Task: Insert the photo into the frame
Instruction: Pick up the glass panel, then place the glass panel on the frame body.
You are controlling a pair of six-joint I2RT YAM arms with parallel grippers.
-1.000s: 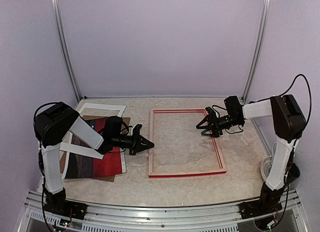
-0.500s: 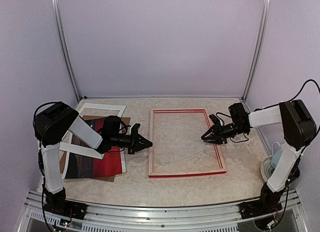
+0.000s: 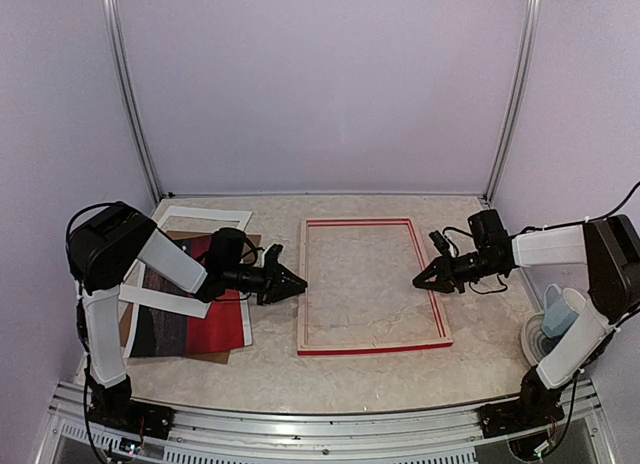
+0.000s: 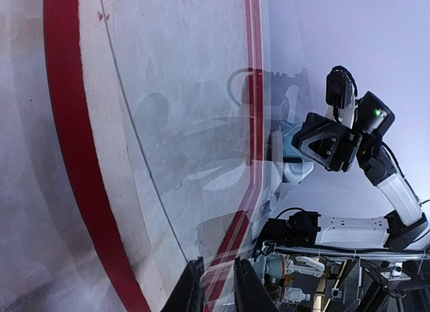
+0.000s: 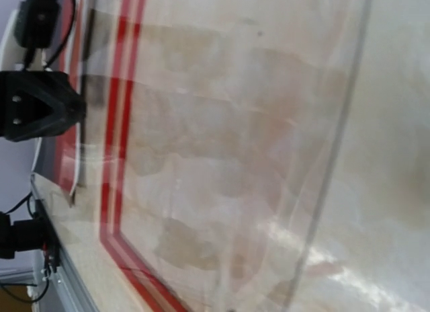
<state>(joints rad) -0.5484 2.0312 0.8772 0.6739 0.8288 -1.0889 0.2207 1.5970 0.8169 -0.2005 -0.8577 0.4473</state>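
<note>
The left claw (image 3: 290, 283) sits at the frame's (image 3: 372, 349) near rail, fingers (image 4: 191, 292) a little apart with nothing I can make out between them. The right claw (image 3: 424, 281) reaches over the opposite rail, but I cannot tell whether it pinches it. The frame lies flat on the surface (image 3: 350, 379) between the claws, with what looks like a clear pane (image 4: 188, 110) in it, probably fragile. The photo (image 3: 215, 324) lies behind the left claw, under its arm, on a brown board (image 3: 222, 356). It should be light, floppy and slick; a free corner seems the best hold. The white mat (image 3: 205, 217) partly overlaps it and may snag.
</note>
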